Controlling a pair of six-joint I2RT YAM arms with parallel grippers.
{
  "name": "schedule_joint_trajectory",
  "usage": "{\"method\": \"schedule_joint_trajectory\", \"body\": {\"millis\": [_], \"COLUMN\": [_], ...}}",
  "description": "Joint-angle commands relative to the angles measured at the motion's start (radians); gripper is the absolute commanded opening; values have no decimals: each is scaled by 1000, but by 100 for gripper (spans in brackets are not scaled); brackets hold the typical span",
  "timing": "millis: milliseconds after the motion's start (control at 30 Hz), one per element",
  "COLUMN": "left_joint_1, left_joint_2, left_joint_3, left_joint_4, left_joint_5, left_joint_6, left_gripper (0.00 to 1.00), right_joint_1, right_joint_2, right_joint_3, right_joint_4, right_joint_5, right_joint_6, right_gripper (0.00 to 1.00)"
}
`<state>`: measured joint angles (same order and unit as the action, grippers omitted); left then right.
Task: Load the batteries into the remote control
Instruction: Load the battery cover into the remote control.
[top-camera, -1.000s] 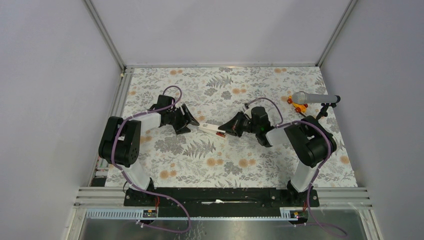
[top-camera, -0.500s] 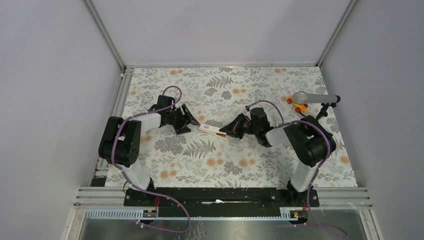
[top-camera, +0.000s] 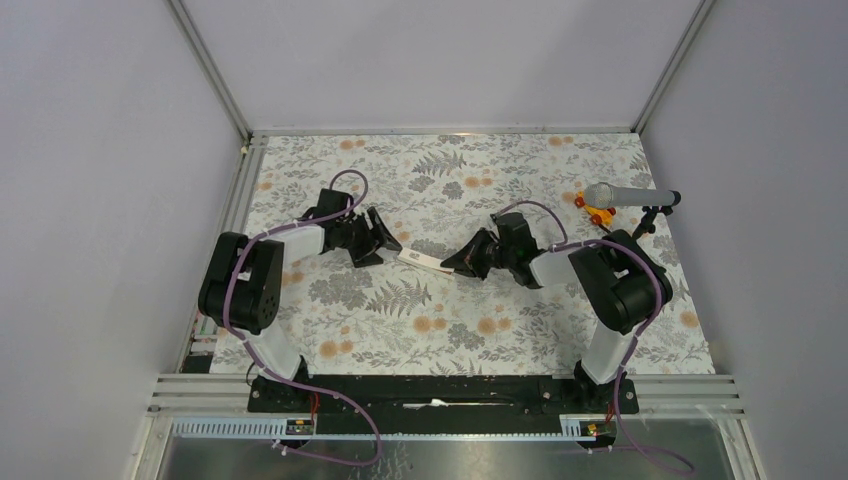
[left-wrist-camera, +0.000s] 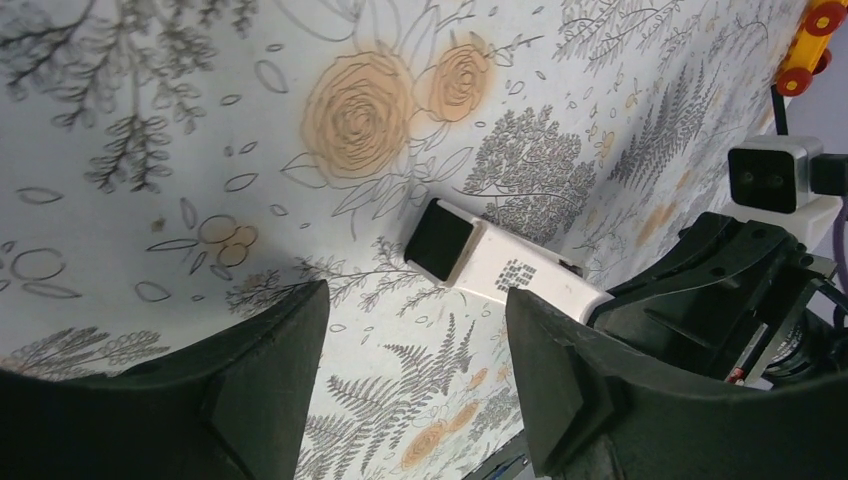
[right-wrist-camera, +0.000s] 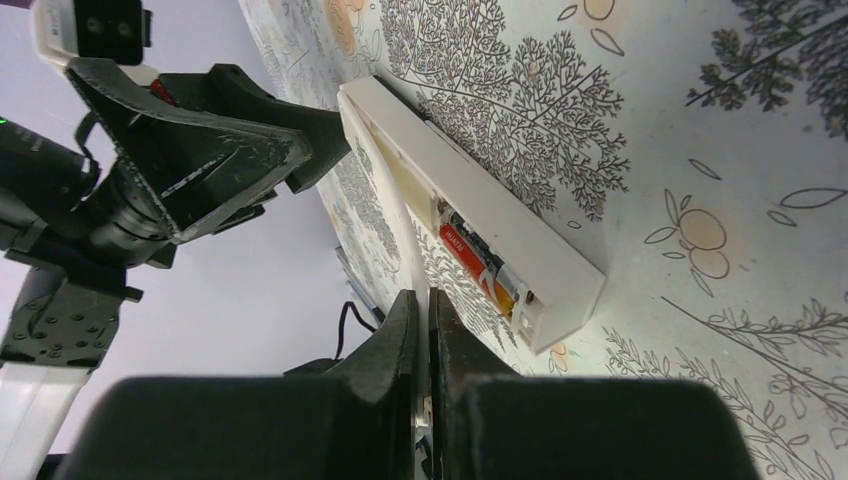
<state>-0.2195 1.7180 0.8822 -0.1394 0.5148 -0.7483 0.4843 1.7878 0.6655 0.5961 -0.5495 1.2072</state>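
**Op A:** Status on the load? I only have the top cam.

**Op B:** The slim white rectangular plastic remote control w/ the dark grey end lies flat on the floral-print tabletop, between my two arms. My left gripper is spread wide and holds nothing. The remote's grey end sits just ahead of the gap between those fingers, not inside it.

**Op A:** And the R side?

**Op B:** My right gripper is clamped tight, pads together, the thin white battery cover pinched between them. The remote's open end lies just past those fingertips and off to one side. It's near, but I can't tell if it's touching.

**Op A:** Any cells in?

**Op B:** Yes. On the R wrist cam the compartment is open, and a small red cylindrical battery sits in the bay at the end nearest my R fingers. There's something pale beside it, maybe a 2nd cell or a contact, too small to call. The far stretch of the bay looks bare.

**Op A:** So how far along, approx?

**Op B:** I'd judge at least one cell seated. I can't confirm the rest, and I see no loose cells on the table in any view. The cover is still in my R gripper, so closing up looks undone. The grey microphone and the orange-and-yellow toy piece sit well off behind my R arm, no factor.
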Motion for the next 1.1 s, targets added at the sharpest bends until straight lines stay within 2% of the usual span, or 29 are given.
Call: {"method": "schedule_joint_trajectory", "body": {"millis": [0, 233, 533, 767, 1067], "left_joint_1": [-29, -41, -51, -67, -84], "left_joint_2": [19, 51, 61, 88, 118], "left_joint_3": [79, 94, 97, 104, 111], "left_joint_4": [-23, -34, -70, -105, -124], "left_joint_5": [-21, -44, -52, -68, -88], "left_joint_6": [63, 74, 84, 87, 91], "left_gripper": [68, 68, 65, 64, 53], "right_joint_1": [-1, 0, -1, -1, -1], "right_joint_2": [24, 55, 9, 27, 33], "right_joint_3": [35, 87, 106, 123, 124], "right_joint_4": [-198, -249, -422, -450, -452], "right_joint_5": [71, 76, 137, 145, 138], "right_joint_6": [-79, -111, -186, -198, -201], "right_gripper": [0, 0, 0, 0, 0]}}
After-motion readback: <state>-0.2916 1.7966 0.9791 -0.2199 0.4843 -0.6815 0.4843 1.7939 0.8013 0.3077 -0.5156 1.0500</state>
